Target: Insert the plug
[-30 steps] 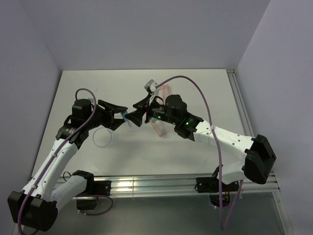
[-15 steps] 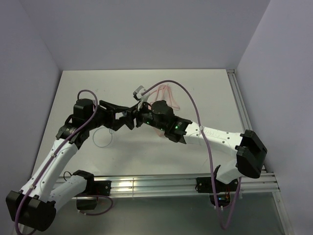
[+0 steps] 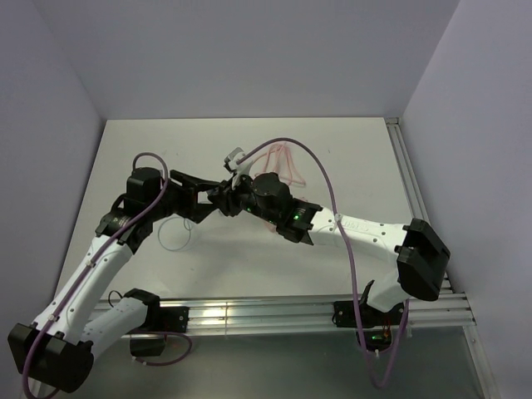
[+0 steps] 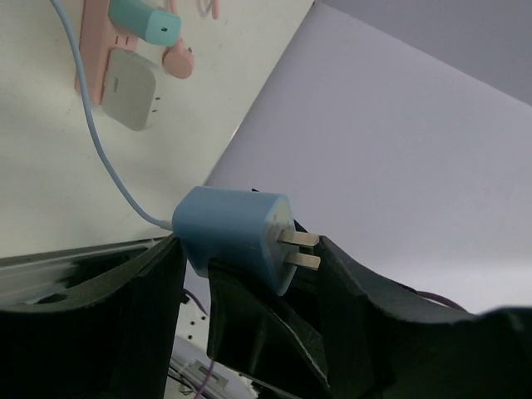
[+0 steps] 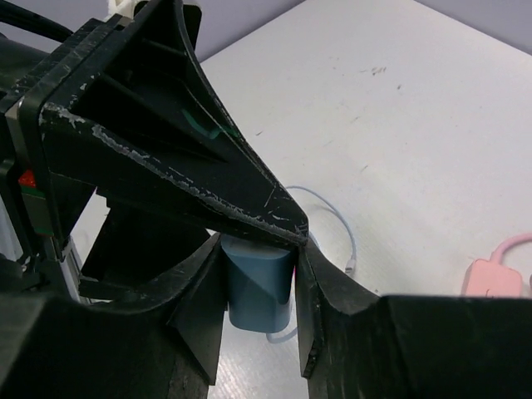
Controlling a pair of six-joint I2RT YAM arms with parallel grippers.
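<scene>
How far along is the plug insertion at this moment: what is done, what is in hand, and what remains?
Done: the blue plug is lifted off the table. In hand: the left tool is opening around it, prongs bare, while the right tool pinches its body, apparently a handover. Left: carrying it to the pink power strip and pushing it in.

Both my arms reach inward. My left gripper [image 4: 249, 264] and right gripper [image 5: 259, 253] meet tip to tip, the right apparently clamped on the plug [image 4: 231, 236], the left opening around it.

White table [image 3: 357, 158] under pink power strip [image 4: 90, 50]
</scene>
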